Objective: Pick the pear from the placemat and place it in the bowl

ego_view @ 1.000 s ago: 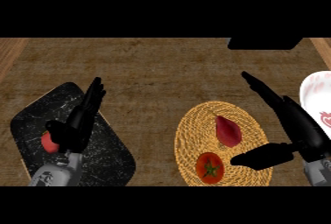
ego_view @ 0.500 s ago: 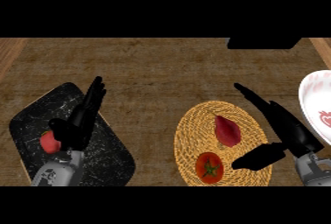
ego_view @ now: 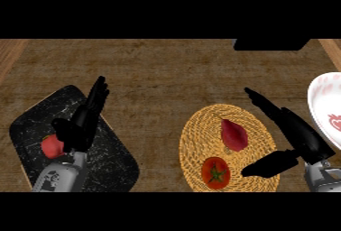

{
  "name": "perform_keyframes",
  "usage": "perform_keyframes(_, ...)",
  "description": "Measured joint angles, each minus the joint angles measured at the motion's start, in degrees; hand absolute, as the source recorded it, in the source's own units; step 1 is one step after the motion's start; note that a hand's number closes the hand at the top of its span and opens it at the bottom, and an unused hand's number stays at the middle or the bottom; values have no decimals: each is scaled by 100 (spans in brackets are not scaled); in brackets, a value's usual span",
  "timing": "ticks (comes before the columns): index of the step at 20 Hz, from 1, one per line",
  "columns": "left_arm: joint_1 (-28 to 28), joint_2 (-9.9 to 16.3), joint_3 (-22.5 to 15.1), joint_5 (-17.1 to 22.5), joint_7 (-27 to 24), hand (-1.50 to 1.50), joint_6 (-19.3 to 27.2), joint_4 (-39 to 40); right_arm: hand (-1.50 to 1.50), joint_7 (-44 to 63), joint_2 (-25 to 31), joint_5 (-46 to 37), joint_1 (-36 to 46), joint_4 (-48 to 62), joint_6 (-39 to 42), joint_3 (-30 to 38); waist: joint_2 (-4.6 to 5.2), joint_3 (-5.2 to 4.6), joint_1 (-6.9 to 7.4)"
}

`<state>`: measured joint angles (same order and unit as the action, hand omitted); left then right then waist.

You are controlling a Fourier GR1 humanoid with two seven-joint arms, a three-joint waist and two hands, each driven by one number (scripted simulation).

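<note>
Resting nearest: round woven straw placemat holding a red tomato and, beyond it, a dark red pear.
Right hand: over the placemat's right edge, fingers straight, thumb spread, holding nothing.
Left hand: above a black marbled board, fingers straight, empty; red fruit beside it.
Far right: white patterned bowl on the wooden worktop.
</note>
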<state>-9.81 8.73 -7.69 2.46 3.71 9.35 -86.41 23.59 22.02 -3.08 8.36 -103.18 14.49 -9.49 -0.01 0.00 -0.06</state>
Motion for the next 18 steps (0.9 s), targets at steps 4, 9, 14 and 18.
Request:
perform_keyframes(4,144,-30,54,-19,43,0,-136,-157,-150,83,-277,28,-92,-157,69,83,-2,0,4)
perform_keyframes(9,87,-198,110,-168,53,0,-155,-57,-150,-23,-602,-83,-172,75,175,162,0,0,3)
perform_keyframes(14,47,-295,164,-284,152,0,-197,-127,-150,-384,-870,-321,-290,467,206,222,0,0,5)
perform_keyframes(18,106,-315,258,-297,91,0,-307,-93,-150,-765,-962,-469,-287,905,274,332,2,2,8)
